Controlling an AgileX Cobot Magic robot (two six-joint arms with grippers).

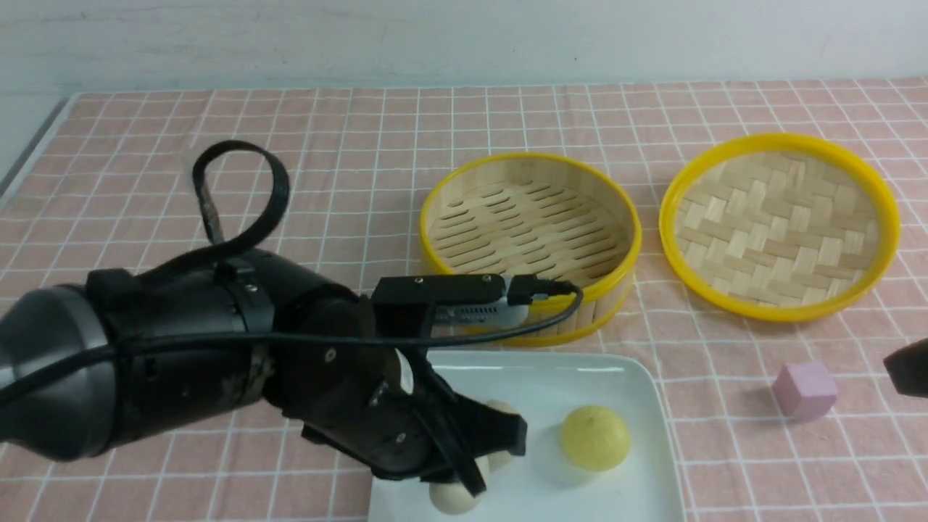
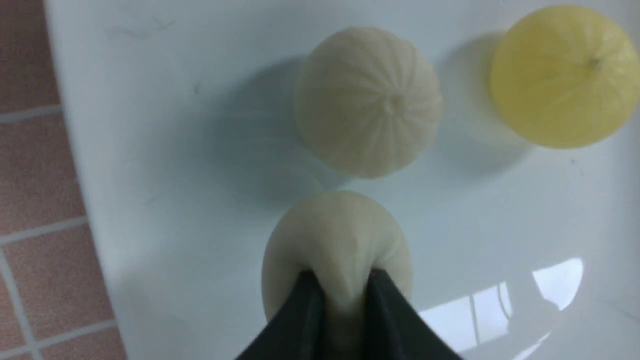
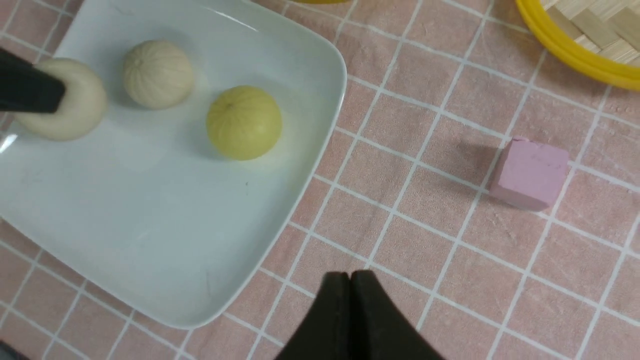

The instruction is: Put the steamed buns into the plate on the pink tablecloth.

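The white square plate (image 1: 638, 384) lies on the pink tablecloth (image 1: 362, 130) at the front. A yellow bun (image 1: 594, 437) and a beige bun (image 1: 500, 409) sit in it. My left gripper (image 1: 471, 471) is just opening on a second beige bun (image 1: 453, 496), letting go of its top, low over the plate's near left part. In the left wrist view the dark fingers (image 2: 300, 310) touch this bun (image 2: 337, 235), next to the other beige bun (image 2: 367, 102) and the yellow bun (image 2: 565, 75). My right gripper (image 3: 350, 280) is shut and empty over the cloth, right of the plate (image 3: 150, 225).
An empty bamboo steamer basket (image 1: 529, 217) stands behind the plate, with its woven yellow-rimmed lid (image 1: 779, 225) to the right. A small pink cube (image 1: 805, 391) lies on the cloth near my right gripper (image 1: 906, 366); it also shows in the right wrist view (image 3: 530, 172).
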